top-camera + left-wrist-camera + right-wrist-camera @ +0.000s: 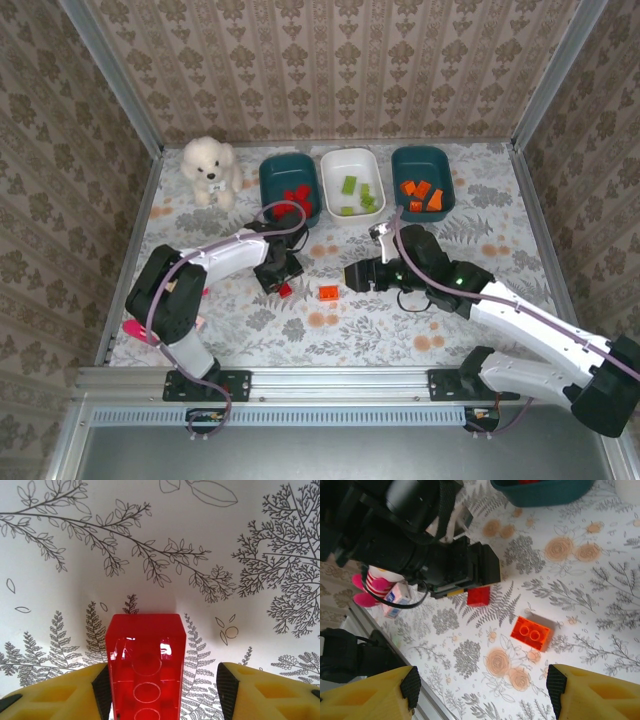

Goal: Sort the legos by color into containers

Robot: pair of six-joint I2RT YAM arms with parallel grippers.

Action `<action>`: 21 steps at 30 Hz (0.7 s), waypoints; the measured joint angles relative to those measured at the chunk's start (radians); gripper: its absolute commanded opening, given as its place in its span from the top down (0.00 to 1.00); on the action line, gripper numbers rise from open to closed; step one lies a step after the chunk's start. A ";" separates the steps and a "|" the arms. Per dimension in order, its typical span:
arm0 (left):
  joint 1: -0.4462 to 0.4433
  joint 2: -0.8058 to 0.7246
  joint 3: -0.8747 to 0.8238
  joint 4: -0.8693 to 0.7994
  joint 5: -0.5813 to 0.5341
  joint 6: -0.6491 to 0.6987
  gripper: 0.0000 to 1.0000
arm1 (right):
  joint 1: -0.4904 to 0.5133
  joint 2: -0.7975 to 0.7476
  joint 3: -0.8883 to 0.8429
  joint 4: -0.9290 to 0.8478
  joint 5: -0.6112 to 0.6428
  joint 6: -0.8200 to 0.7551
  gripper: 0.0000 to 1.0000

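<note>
Counter (480, 230) w/ floral cloth carries everything. Three tubs stand in a row at the far side: left teal tub (285, 168) w/ red bricks, white tub (345, 165) w/ green ones, right teal tub (420, 165) w/ orange. So most of the sorting looks done.

Left tool (163, 686) is down at counter level, partly open, straddling the red brick (145, 650) but not clamped on it. One pad (102, 687) sits right against the brick's side, maybe touching (hard to tell at this angle). The other pad (226, 687) stands off w/ a clear gap.

Right tool (481, 685) hangs above the counter w/ fingers wide apart and nothing between them. The orange brick (532, 633) lies loose ahead of it, hollow underside up, just beside the red one.

Handling, as a judgement:
- Both bricks are hard, stiff plastic and v. light, w/ glossy sides that are likely a bit slick.
- No crush risk, so a firm pinch is fine.
- Best hold is across the two flat long walls, mid-length, pads clear of the studs.
- The red brick sits off-centre in the tool, so it will prob. slide or twist on the cloth as the far pad comes in.
- For the orange brick, square the tool to its long sides, as it lies skewed to the fingers.
</note>
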 measured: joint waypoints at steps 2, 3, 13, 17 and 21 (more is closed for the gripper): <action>-0.005 0.012 0.001 0.000 -0.005 -0.005 0.51 | 0.000 0.013 0.000 -0.007 0.000 0.000 0.30; -0.006 0.019 0.001 0.000 -0.008 -0.005 0.52 | 0.000 0.018 0.000 -0.011 0.000 0.000 0.30; -0.028 0.052 0.020 -0.014 -0.033 0.011 0.80 | 0.000 0.032 0.009 -0.036 0.018 0.000 0.30; -0.031 0.051 0.123 -0.071 -0.082 0.071 0.82 | 0.000 0.036 0.027 -0.058 0.029 0.000 0.31; 0.014 0.050 0.325 -0.072 -0.116 0.199 0.84 | 0.000 0.035 0.043 -0.060 0.053 0.001 0.30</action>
